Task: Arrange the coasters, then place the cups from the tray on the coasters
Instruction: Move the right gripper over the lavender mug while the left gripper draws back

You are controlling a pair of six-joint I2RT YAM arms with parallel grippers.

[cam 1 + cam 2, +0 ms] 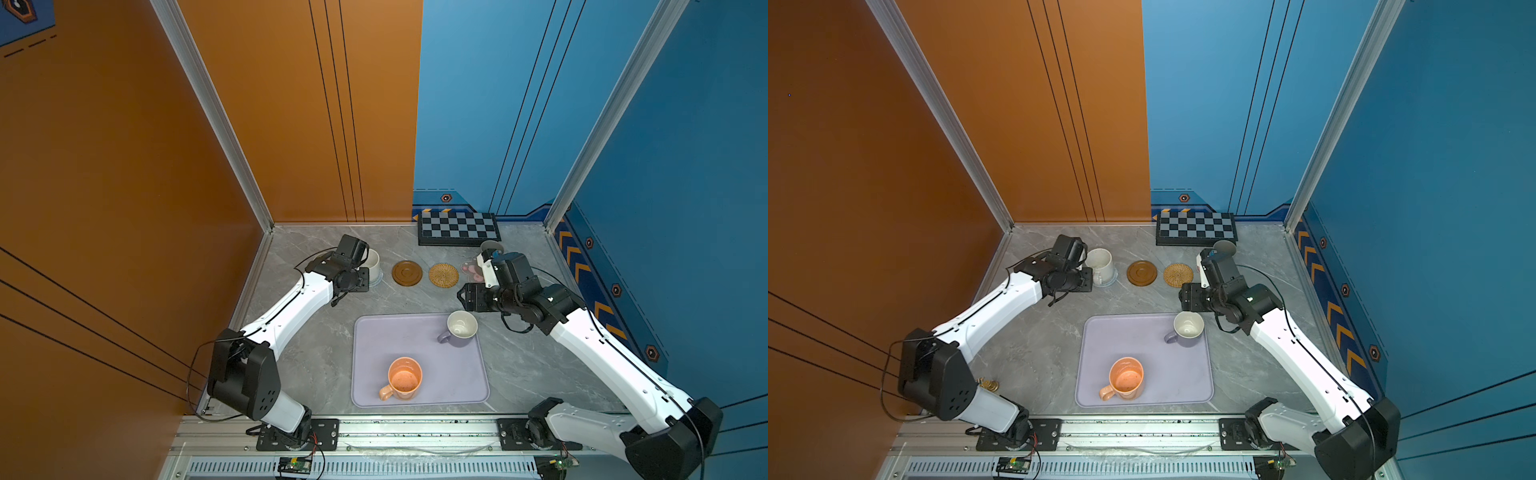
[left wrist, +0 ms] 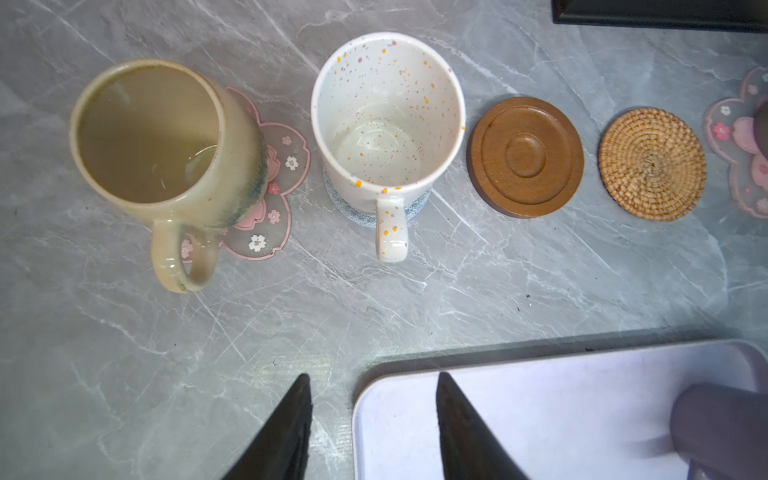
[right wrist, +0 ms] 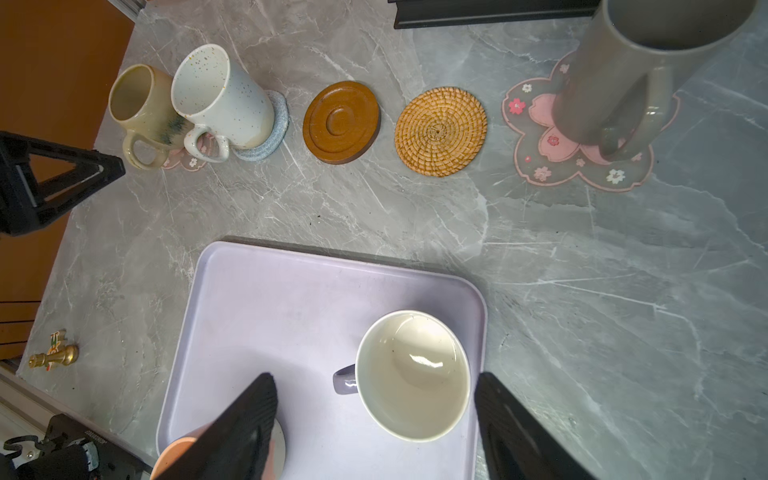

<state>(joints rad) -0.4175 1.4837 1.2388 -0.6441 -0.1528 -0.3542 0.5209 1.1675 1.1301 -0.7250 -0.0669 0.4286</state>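
Observation:
A row of coasters runs along the back. The beige-yellow cup [image 2: 149,133] stands on a pink flower coaster [image 2: 282,166]. The speckled white cup [image 2: 386,116] stands on the blue-grey coaster [image 2: 349,212]. The brown wooden coaster [image 1: 407,273] and the rattan coaster [image 1: 444,274] are bare. The grey cup [image 3: 623,62] stands on the other pink coaster [image 3: 582,166]. On the tray [image 1: 386,345] stand the lavender cup [image 1: 459,328] and the orange cup [image 1: 403,378]. My left gripper [image 2: 374,376] hangs open and empty over the tray's corner. My right gripper [image 3: 374,376] is open above the lavender cup, not touching it.
A black-and-grey checkerboard [image 1: 458,229] lies against the back wall, just behind the grey cup. A small brass piece [image 3: 54,355] lies on the table near the left arm's base. Orange wall on the left, blue walls at the back and right.

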